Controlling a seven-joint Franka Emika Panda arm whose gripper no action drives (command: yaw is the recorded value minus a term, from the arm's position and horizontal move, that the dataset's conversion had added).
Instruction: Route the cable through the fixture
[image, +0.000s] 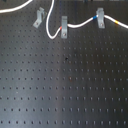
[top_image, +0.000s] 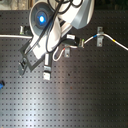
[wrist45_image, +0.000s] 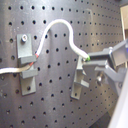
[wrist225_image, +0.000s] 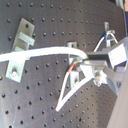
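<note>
In the first wrist view the gripper (wrist45_image: 89, 59) sits at the right of the frame, its fingers closed on the cable (wrist45_image: 60, 27) beside a grey clip (wrist45_image: 80, 80). From that pinch the white cord arches up and leftward, then passes over a second clip (wrist45_image: 26, 60) at the frame's left. In the first exterior view the fixture (image: 39, 19) stands askew in the upper left, the cable (image: 47, 27) curving down just right of it, not through it, toward the red-marked clip (image: 64, 27) and the blue-marked clip (image: 101, 19).
</note>
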